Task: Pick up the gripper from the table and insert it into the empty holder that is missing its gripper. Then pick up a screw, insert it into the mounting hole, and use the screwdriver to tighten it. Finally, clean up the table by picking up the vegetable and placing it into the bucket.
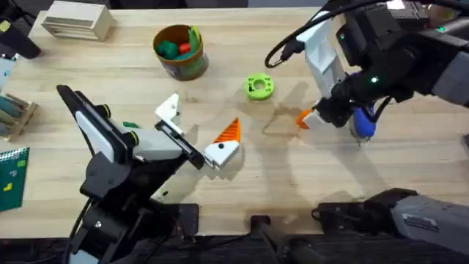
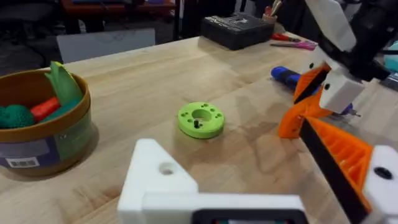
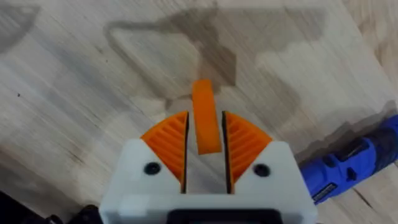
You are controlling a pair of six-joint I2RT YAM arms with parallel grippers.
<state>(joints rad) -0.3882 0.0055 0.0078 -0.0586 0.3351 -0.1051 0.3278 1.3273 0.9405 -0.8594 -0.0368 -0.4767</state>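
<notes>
The small flat orange piece is clamped upright between my right gripper's (image 3: 205,134) orange pads, just above the table (image 1: 293,169). Seen from overhead, that right gripper (image 1: 308,117) hangs right of centre. The blue screwdriver (image 1: 364,122) lies on the wood just beside it. My left gripper (image 1: 204,111) stands open with nothing in it. One of its fingers is the bare white holder (image 1: 170,108), and the other carries an orange pad (image 1: 229,130). The bucket (image 1: 192,67) at the back holds toy vegetables, among them a dark-green one (image 2: 15,115).
A bright green disc (image 1: 258,86) with a dark pin in its middle lies between the bucket and my right gripper. At the back left stands a pale wooden block (image 1: 77,20). A black box (image 2: 236,28) and red scissors (image 2: 292,42) sit at the far side.
</notes>
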